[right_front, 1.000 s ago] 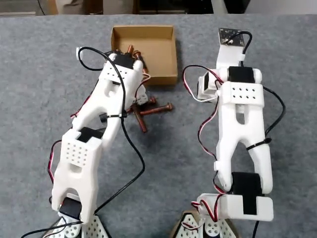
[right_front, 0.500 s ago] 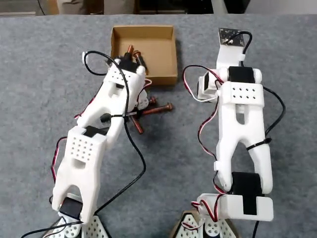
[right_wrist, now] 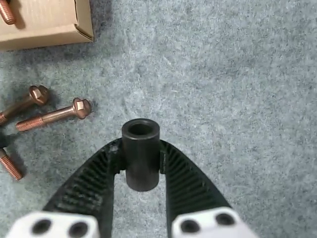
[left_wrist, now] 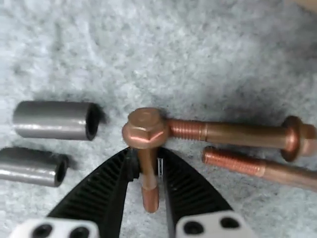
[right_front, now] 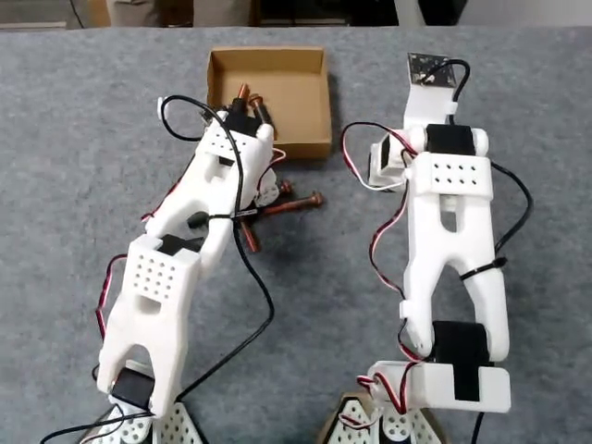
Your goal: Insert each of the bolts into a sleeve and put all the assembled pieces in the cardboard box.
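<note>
The held bolt (left_wrist: 145, 130) was pinched by its shank between the black ribbed fingers (left_wrist: 106, 191) of the left gripper (left_wrist: 146, 155). Its flanged hexagonal head sat just beyond the fingertips, and its threaded end poked back between them. The stretch of shank at the pinch showed between the pads. The head touched, or nearly touched, the threaded tip of a second bolt (left_wrist: 233, 134) lying on the grey carpet (left_wrist: 208, 54); which of the two could not be told. A third bolt (left_wrist: 257, 167) just beside that one was cut off by the picture's edge. Two grey sleeves (left_wrist: 54, 120) lay near the head on its other side, one of them also cut off.

The right gripper (right_wrist: 140, 159) clamped a dark sleeve (right_wrist: 141, 148) by its flanks, with the open end showing beyond the fingertips.

In the high view the left arm (right_front: 176, 250) covered part of the loose bolts (right_front: 294, 203). The cardboard box (right_front: 268, 54) stood at twelve o'clock from them and the right arm (right_front: 449, 213) at three o'clock. Copper and dark pieces (right_front: 252, 100) lay towards the box's seven o'clock corner, half hidden by the left arm's wrist. Whether they were assembled was hard to make out.
</note>
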